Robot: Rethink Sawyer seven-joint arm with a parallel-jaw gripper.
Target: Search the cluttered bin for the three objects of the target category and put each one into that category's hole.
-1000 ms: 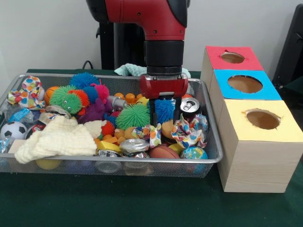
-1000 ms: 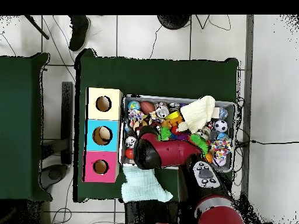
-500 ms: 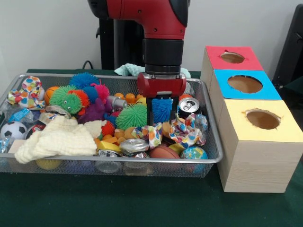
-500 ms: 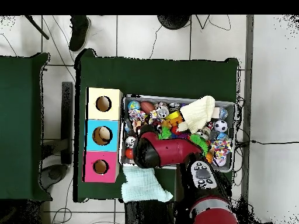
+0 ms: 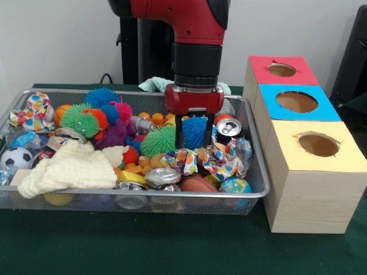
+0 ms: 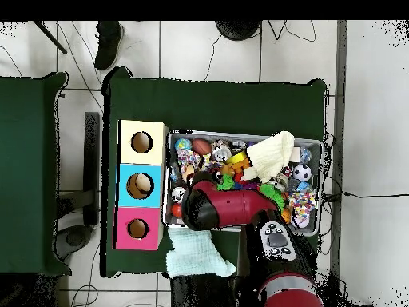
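The silver wire-mesh bin (image 5: 252, 193) is full of toys, and it also shows in the overhead view (image 6: 321, 144). My gripper (image 5: 195, 137) hangs over the bin's right half and is shut on a blue spiky ball (image 5: 196, 130), held just above the clutter. In the overhead view the arm (image 6: 228, 209) covers the gripper and the ball. Three wooden boxes stand right of the bin, with a red top (image 5: 282, 70), a blue top (image 5: 297, 102) and a yellow top (image 5: 319, 148), each with a round hole.
In the bin lie a green spiky ball (image 5: 159, 140), a soda can (image 5: 229, 127), patterned cloth scrunchies (image 5: 226, 159), a cream knitted cloth (image 5: 71, 167), a soccer ball (image 5: 16, 157) and crushed cans (image 5: 161, 177). A pale green towel (image 6: 192, 254) lies beside the bin.
My gripper has risen a little with the blue spiky ball in it and shifted slightly left. The scrunchies below have settled.
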